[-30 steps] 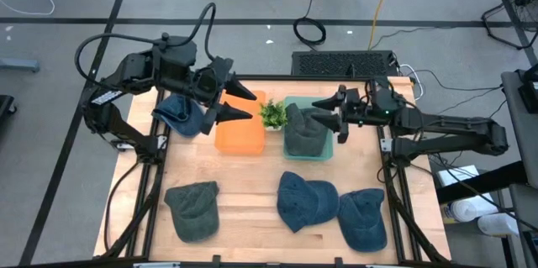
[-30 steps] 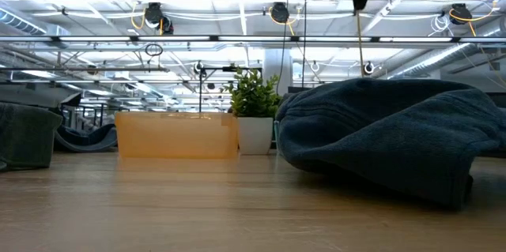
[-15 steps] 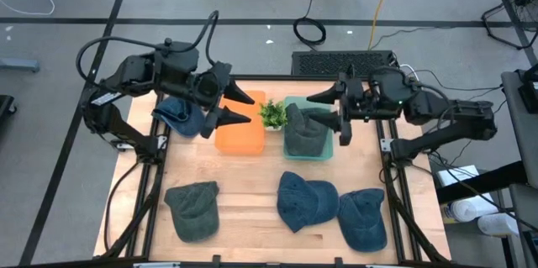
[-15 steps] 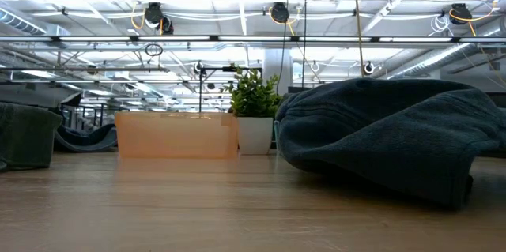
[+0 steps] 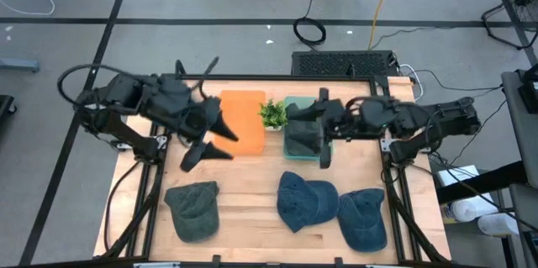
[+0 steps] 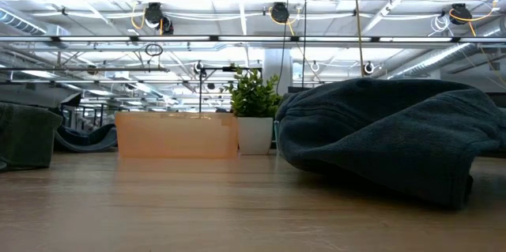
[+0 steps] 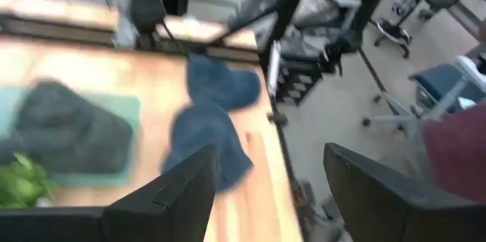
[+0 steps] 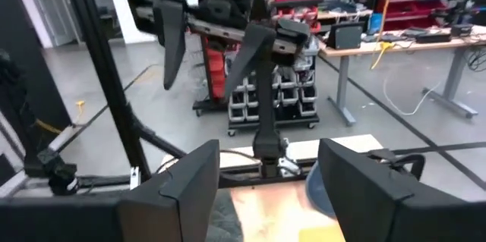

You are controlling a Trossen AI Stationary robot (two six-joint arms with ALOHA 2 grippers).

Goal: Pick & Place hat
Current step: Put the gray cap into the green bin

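Several hats lie flat on the wooden table: a grey-green one (image 5: pixel 193 209) near the front left and two blue ones (image 5: pixel 307 201) (image 5: pixel 363 218) at the front right. A dark grey hat (image 5: pixel 296 144) sits in the teal tray (image 5: pixel 291 100). My left gripper (image 5: pixel 214 144) hangs open above the table beside the orange bin (image 5: pixel 244 117), holding nothing. My right gripper (image 5: pixel 313 132) hangs open high above the teal tray, also holding nothing. The left wrist view shows the tray's hat (image 7: pixel 68 128) and the blue hats (image 7: pixel 213 121) beyond my open fingers.
A small potted plant (image 5: pixel 271 114) stands between the orange bin and the teal tray. In the low view a blue hat (image 6: pixel 379 137) fills the right side, with the bin (image 6: pixel 175 133) and the plant (image 6: pixel 253 118) behind it. Bare wood (image 5: pixel 244 176) lies in the middle.
My right gripper has risen out of the low view's top edge and swung toward the table's left, over the teal tray. My left gripper has swung from the orange bin's far side toward the near edge and rolled. Both have stayed open. No hat has moved.
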